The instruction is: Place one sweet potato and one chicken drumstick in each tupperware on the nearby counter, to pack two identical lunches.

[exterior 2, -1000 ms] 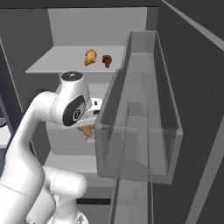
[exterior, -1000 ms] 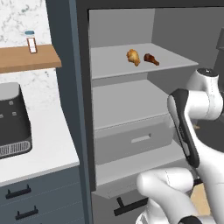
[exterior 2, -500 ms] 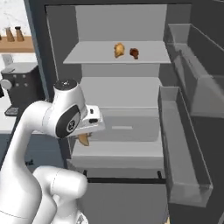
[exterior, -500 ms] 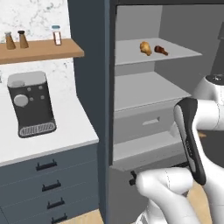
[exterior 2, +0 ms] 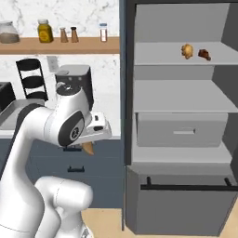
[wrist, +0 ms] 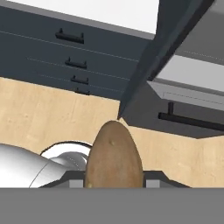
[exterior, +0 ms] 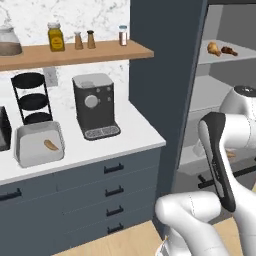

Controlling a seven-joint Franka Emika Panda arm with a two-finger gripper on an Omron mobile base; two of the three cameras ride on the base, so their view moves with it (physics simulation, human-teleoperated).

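My gripper (wrist: 113, 177) is clamped on a sweet potato (wrist: 113, 157), which rises between its fingertips in the hand view above the wooden floor (wrist: 35, 113). A second sweet potato (exterior: 50, 145) lies in a tupperware (exterior: 39, 145) on the white counter (exterior: 130, 135), left of the coffee machine (exterior: 94, 106). Two chicken drumsticks, one golden (exterior 2: 187, 50) and one darker (exterior 2: 203, 54), sit side by side on the fridge's top shelf (exterior 2: 153, 55).
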